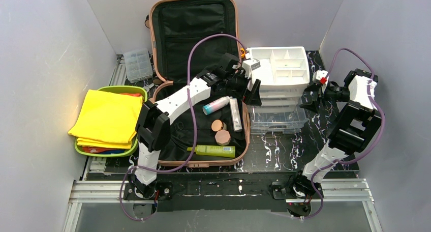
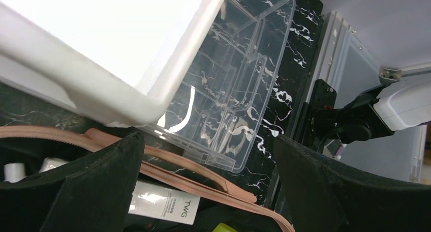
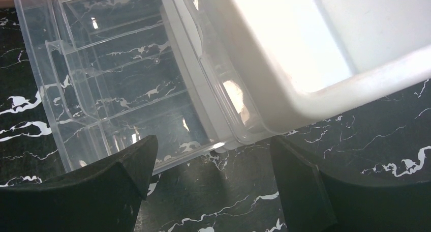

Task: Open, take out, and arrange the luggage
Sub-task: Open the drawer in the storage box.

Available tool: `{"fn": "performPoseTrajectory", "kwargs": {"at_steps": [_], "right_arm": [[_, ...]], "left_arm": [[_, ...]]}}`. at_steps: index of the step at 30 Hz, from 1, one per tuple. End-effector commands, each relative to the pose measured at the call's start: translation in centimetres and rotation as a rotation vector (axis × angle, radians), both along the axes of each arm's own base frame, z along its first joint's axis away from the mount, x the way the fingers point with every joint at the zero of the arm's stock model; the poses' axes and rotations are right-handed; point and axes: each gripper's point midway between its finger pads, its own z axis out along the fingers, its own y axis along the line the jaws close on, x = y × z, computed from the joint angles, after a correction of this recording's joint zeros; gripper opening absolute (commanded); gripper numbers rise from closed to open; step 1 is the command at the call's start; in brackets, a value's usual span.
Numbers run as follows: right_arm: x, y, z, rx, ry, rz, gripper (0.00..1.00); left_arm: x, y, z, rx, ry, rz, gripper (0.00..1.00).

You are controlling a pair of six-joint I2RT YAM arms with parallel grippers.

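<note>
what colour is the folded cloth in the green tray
Bright yellow. The cloth shows best in the top external view.

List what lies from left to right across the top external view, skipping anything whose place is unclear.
lime-green tray holding a yellow cloth → open salmon-pink suitcase → white drawer organizer → right gripper
</note>
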Motion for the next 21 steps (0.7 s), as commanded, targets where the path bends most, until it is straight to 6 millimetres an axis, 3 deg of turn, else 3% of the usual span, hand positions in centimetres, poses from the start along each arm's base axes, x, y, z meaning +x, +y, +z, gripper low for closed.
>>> {"fn": "performPoseTrajectory", "kwargs": {"at_steps": [1, 5, 13, 21], "right_arm": [[-1.1, 1.3, 1.6, 0.024, 0.003, 0.011, 0.90], [-1.0, 1.4, 1.7, 0.034, -0.001, 0.010, 0.90], [-1.2, 1.4, 1.6, 0.032, 0.004, 0.010, 0.90], [-1.5, 1.5, 1.4, 0.024, 0.008, 0.013, 0.90]], "left_arm": [[0.2, 2.1, 5.3, -0.005, -0.162, 0.039, 0.98], [0.9, 2.4, 5.0, 0.017, -0.195, 0.062, 0.98], [2.4, 1.0, 3.1, 0.032, -0.217, 0.051, 0.98], [2.6, -0.1, 3.2, 0.010, -0.211, 0.031, 0.98]]}}
